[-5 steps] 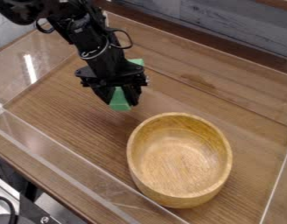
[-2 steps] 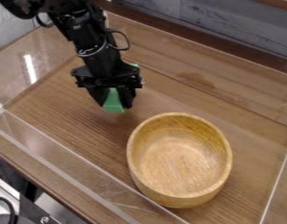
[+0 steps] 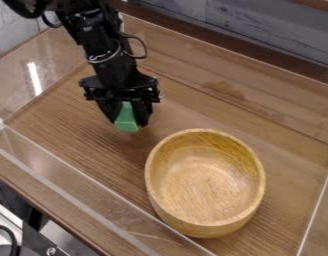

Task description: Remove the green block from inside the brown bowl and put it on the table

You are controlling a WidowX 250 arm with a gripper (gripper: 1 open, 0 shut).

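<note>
The gripper (image 3: 125, 117) points almost straight down over the table (image 3: 247, 95), its black fingers clamped on the green block (image 3: 127, 120). Only the block's lower end shows, poking out between and just beneath the fingertips, at or just above the wood; whether it touches the surface cannot be told. The brown bowl (image 3: 206, 181) sits below and to the right of the gripper, near but apart from it, with nothing visible inside.

Grey plank wall (image 3: 260, 25) runs behind the work surface. Lighting even, apparently overhead. Dark area (image 3: 20, 235) lower left indistinct.
</note>
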